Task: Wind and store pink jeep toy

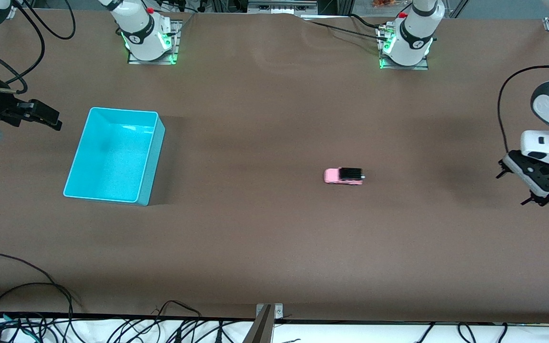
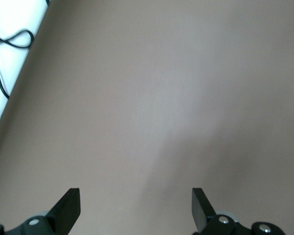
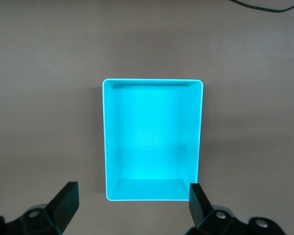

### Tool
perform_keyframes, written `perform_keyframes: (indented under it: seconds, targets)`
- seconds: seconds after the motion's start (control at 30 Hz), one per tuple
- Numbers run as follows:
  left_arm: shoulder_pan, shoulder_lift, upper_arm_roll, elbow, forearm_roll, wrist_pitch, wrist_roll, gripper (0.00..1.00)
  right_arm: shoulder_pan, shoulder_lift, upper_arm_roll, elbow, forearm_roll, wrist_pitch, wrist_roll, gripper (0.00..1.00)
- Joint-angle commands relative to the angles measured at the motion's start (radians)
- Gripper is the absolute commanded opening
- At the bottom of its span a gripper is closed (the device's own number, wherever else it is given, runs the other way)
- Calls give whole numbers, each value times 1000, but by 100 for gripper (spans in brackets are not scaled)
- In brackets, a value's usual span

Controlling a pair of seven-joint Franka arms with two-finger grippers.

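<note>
Near the middle, the pink jeep toy (image 1: 343, 176) sits on bare table (image 1: 274, 247), well apart from the cyan bin (image 1: 115, 155). My left gripper (image 1: 532, 186) hangs wide open and empty (right gripper (image 1: 41, 116) too, waiting). I'd pinch its sides squarely.

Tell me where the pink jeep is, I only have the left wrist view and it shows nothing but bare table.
Observer: The pink jeep toy sits on the table, mid-table toward the left arm's end.
Operator: Is anything holding it?
Observer: No. The left tool hangs open over the table's edge at its own end, apart from the jeep.
Operator: And where does it get stored?
Observer: A cyan bin stands toward the right arm's end, with nothing in it; the open right tool looks down on it.
</note>
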Motion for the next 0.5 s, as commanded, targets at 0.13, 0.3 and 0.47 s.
perform_keyframes:
  seconds: [0.13, 0.3, 0.47]
  targets:
    - [-24, -46, -105, 7, -17, -74, -404, 100, -5, 8, 1, 18, 10, -3, -10, 100]
    - [-33, -44, -157, 25, -14, -140, -645, 100, -5, 6, 1, 18, 10, -3, -10, 100]
    - [-53, -47, -173, 79, -14, -290, -822, 100, -5, 6, 1, 18, 10, -3, -10, 100]
